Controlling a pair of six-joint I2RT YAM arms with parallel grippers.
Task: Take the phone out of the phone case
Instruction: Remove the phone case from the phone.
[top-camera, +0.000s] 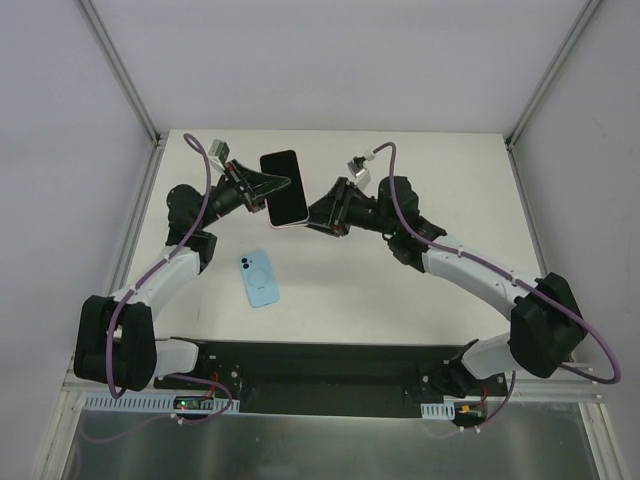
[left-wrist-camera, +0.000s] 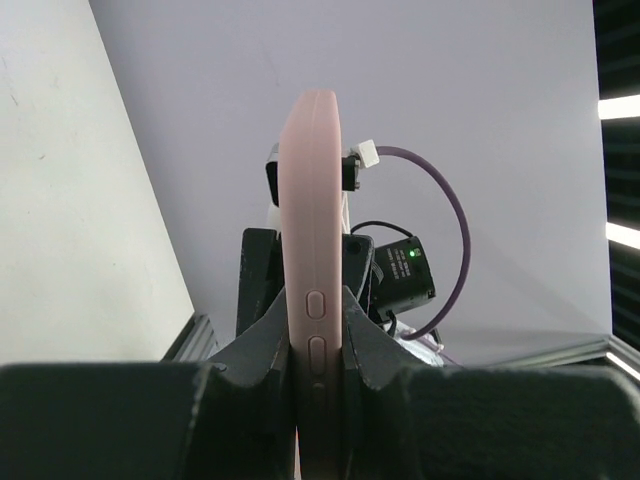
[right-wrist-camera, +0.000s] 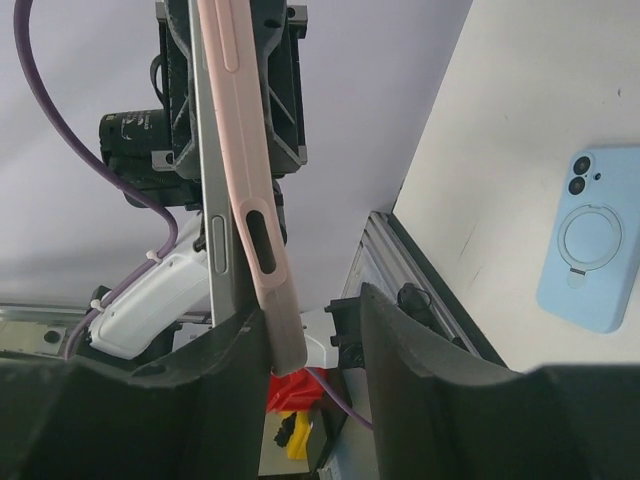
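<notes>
Your left gripper (top-camera: 271, 191) is closed tight on the phone (top-camera: 283, 185), held up off the table (top-camera: 450, 180) at mid-back, between the two arms. Screen faces up in the top view, black and unlit. A sliver of the pink case (top-camera: 290, 226) rims its near end.

Left wrist view: left gripper (left-wrist-camera: 312, 335) with both fingers (left-wrist-camera: 262, 340) pressed flat on the two faces, the pink case (left-wrist-camera: 312, 200) edge-on and upright. There are two oval side buttons just above the grip, with no marking on them legible. Behind it you see the other arm's black camera box (left-wrist-camera: 405, 275) with a green light on, and a purple cable (left-wrist-camera: 462, 230) looping round. Any print on the box is too small to read.

Right wrist view: your right gripper (right-wrist-camera: 310, 320) is partly open. The case's lower corner sits between the fingers, against one finger (right-wrist-camera: 235, 370), and there is a clear gap to the other. It is not clamped. Here the pink case (right-wrist-camera: 245, 150) has pulled off the phone's (right-wrist-camera: 212, 230) grey frame at the lower end and splays away from it. At the upper end the two are together. A slot cutout shows in the case edge.

The blue case (top-camera: 260, 279) lies flat on the table near the left arm, apart from both grippers. It is back up, with a round ring and two camera lenses (right-wrist-camera: 590, 240). I can't read any logo or text on it.
</notes>
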